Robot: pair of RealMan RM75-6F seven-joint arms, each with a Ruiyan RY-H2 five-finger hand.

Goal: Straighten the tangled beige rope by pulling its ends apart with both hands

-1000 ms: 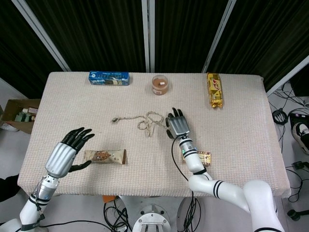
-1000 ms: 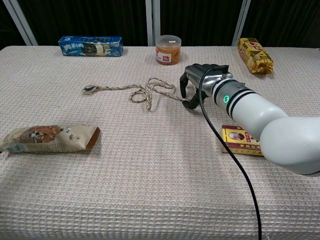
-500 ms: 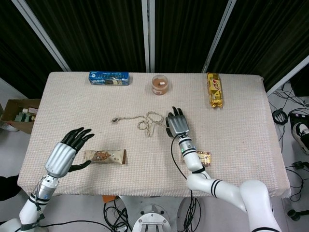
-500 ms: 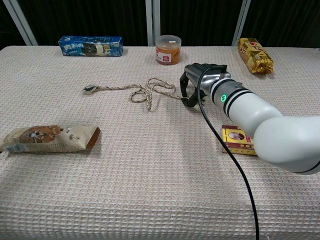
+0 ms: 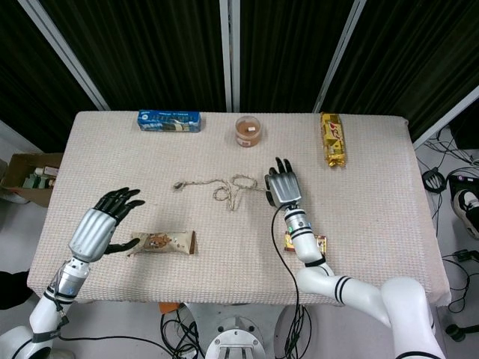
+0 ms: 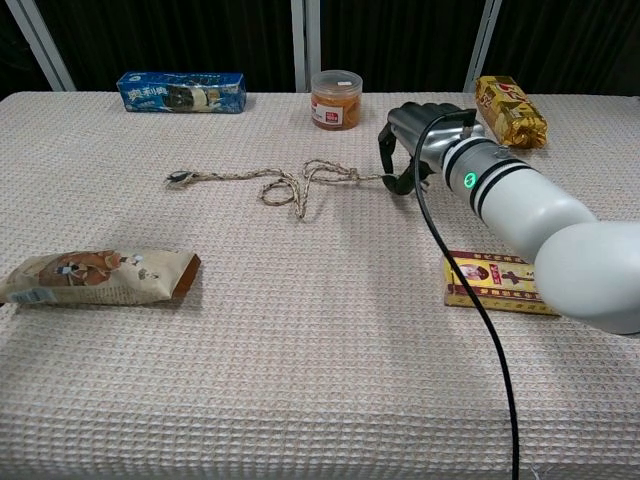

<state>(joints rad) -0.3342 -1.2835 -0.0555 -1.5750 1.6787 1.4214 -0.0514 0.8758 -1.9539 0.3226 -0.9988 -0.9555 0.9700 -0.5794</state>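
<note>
The beige rope (image 5: 224,187) (image 6: 290,182) lies mid-table, with a loose loop and a knot in its middle. Its left end (image 6: 178,178) rests free on the cloth. My right hand (image 5: 283,185) (image 6: 415,145) is at the rope's right end, palm down, pinching that end between thumb and fingers. My left hand (image 5: 101,224) hovers at the table's near left corner with its fingers spread and nothing in it. It is well away from the rope and appears only in the head view.
A snack bar (image 5: 165,241) (image 6: 95,277) lies just right of my left hand. A small red-yellow box (image 5: 314,243) (image 6: 495,282) sits under my right forearm. Along the far edge are a blue cookie box (image 5: 168,120), a jar (image 5: 248,131) and a yellow packet (image 5: 334,140).
My right hand moved right and a little further back, drawing the rope's right end with it, so the right stretch lies straighter. My left hand shifted slightly further back.
</note>
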